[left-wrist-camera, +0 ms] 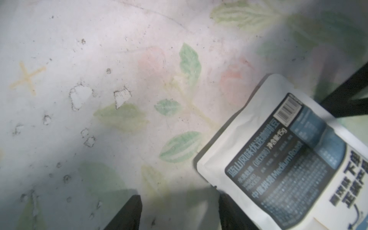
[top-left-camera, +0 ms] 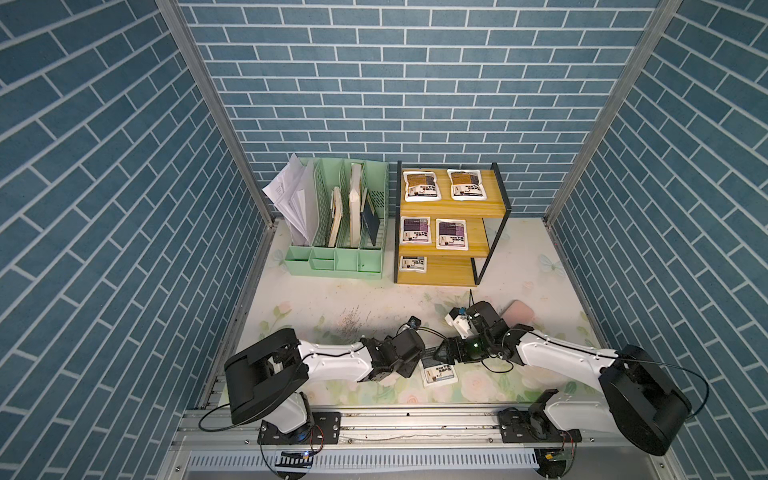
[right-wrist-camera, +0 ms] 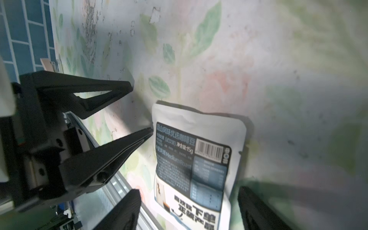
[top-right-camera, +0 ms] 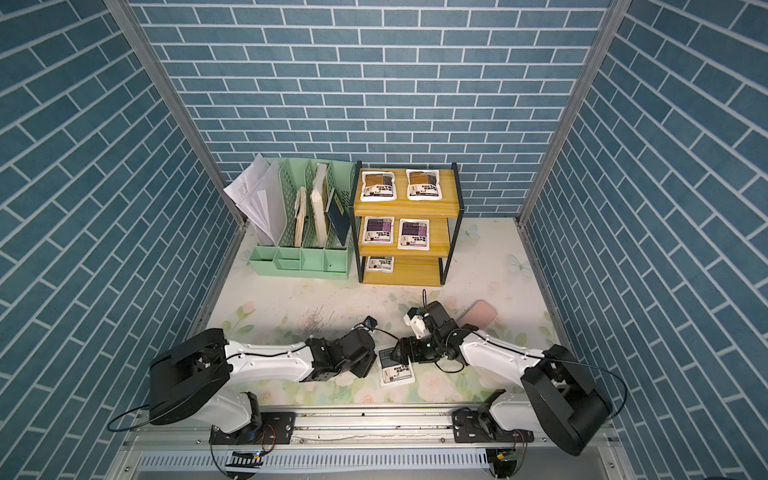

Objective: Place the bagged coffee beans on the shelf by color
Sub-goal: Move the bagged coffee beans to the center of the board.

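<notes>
The shelf (top-left-camera: 494, 195) was stocked: two orange-brown pouches (top-left-camera: 421, 186) on top, two purple pouches (top-left-camera: 451, 234) midway, one grey-blue pouch (top-left-camera: 413, 264) lowest. A loose pouch (top-left-camera: 439, 374) on the table (top-left-camera: 332, 299) was straddled by the wide-spread right gripper (right-wrist-camera: 188, 190); the left gripper (right-wrist-camera: 141, 109) was spread, empty

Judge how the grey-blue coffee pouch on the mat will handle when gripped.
The grey-blue coffee pouch is probably light: it is marked 15g. Its creased film suggests it will flex. Lying flat on the mat, it may slide if pushed.
</notes>
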### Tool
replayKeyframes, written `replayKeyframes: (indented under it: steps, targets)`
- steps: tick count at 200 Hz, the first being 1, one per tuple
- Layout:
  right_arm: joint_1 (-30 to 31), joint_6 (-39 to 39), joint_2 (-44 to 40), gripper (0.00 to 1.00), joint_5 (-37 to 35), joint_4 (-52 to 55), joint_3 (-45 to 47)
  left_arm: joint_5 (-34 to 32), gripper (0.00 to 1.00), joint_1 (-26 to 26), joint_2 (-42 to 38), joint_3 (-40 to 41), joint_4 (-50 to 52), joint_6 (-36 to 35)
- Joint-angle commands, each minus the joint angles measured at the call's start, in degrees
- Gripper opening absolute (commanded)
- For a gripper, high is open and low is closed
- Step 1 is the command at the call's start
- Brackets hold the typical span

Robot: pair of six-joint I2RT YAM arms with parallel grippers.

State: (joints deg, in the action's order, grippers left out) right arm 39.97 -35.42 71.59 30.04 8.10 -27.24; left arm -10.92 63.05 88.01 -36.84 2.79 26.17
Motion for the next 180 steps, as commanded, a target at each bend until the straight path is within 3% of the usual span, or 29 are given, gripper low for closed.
replayKeyframes:
  steps: [1,31,49,68,114,162,180]
  targets:
    - [-2.36,-5.76,-5.51,0.76,-1.54,-0.65,2.56,6.66,0.66,-2.74,-1.1,1.41,-3.03,1.97]
    - [-3.84,-11.25,-9.36,0.67,3.54,-6.38,9.75,29.09,0.62,-13.45,-9.69,14.3,-19.07,12.97]
    - [-4.13,-11.4,-9.39,0.6,4.92,-6.98,11.24,35.29,0.58,-14.26,-12.79,17.19,-21.02,18.21]
    - [-4.24,-10.01,-8.04,0.55,7.01,-7.0,11.16,40.94,0.55,-14.34,-15.24,22.29,-29.34,27.4]
    - [-4.4,-8.48,-2.17,0.43,9.81,-12.45,11.53,43.69,0.45,-14.62,-10.88,30.89,-51.82,43.38]
    - [-4.38,-8.97,0.73,0.22,11.13,-16.6,10.7,40.86,0.4,-14.62,-6.15,29.56,-54.95,45.45]
    - [-4.42,-9.04,1.6,0.05,10.87,-17.14,10.97,40.97,0.41,-14.62,-3.44,28.87,-56.56,45.5]
